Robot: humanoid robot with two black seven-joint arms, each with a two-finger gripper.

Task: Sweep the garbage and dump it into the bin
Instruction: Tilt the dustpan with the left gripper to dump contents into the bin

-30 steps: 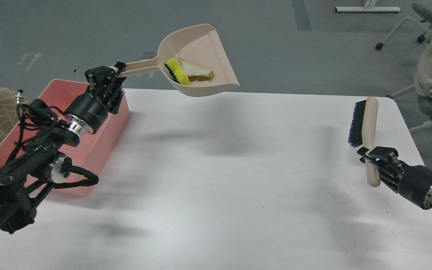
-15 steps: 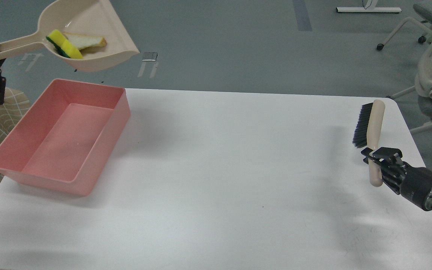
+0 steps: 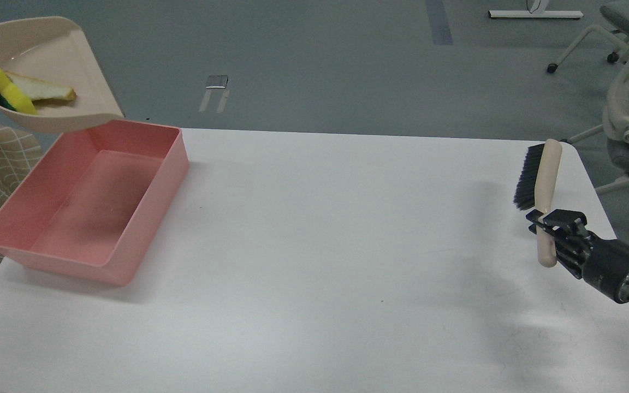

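Dustpan [image 3: 69,71] now farther left, handle cropped

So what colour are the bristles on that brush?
Black, on the brush with a beige handle; the head view shows it.

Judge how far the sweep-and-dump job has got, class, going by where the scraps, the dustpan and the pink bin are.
Sweeping looks done: the yellow sponge chunk and bread-like slice lie in the beige dustpan, and no scraps show on the white table. In hand: the dustpan is raised over the far left corner of the pink bin, not tipped. Left: dumping, as the bin holds nothing. The right tool grips the brush.
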